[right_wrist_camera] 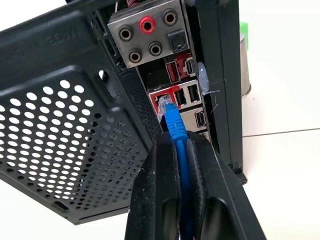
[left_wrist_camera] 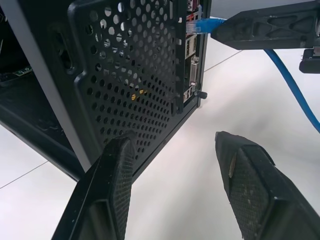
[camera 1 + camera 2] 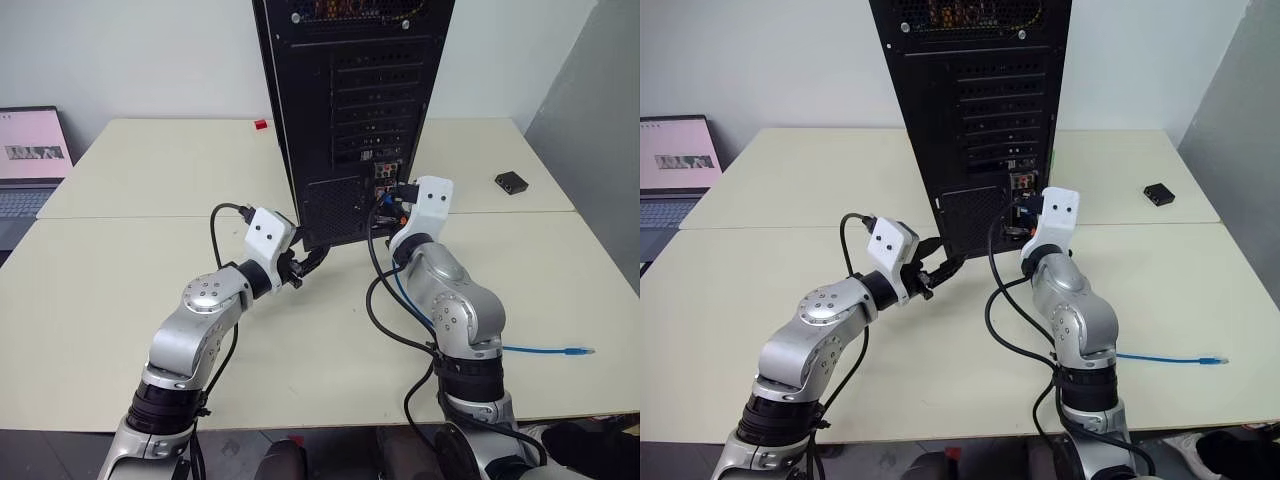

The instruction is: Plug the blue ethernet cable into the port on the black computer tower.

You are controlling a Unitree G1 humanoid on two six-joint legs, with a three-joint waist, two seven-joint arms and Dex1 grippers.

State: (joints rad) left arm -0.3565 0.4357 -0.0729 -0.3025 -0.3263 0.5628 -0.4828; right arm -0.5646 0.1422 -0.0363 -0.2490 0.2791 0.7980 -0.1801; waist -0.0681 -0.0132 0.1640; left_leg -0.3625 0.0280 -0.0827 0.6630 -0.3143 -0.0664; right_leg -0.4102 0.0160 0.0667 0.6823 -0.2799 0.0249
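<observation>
Two grippers work at the rear of the black computer tower (image 3: 345,110), which stands upright on the pale counter (image 3: 150,180). Right gripper (image 1: 172,145) has its jaws clamped on the blue ethernet cable (image 1: 176,131) just behind the plug, whose clear tip sits at the mouth of the port (image 1: 161,104) in the red-trimmed block of the connector strip, beside the USB sockets; whether the plug has entered or only touches the rim cannot be told. From the grip, the cord trails back under the right arm and across the counter, its free plug lying near the counter's front edge on the right. Left gripper (image 2: 172,190) holds its jaws apart and empty at the tower's lower corner, one finger touching or nearly touching the perforated vent panel (image 2: 130,65), seemingly placed to brace the case.

Judged from here, the risk lies in alignment: if the plug meets the socket tilted or off-centre, a push could jam it on the rim, bend the latch tab or let the thin cord slip through the jaws. A firm push could also slide the tower away, since the left gripper sits on the same face and does not back it. A laptop (image 3: 30,160) and a small black box (image 3: 511,182) lie well apart.
</observation>
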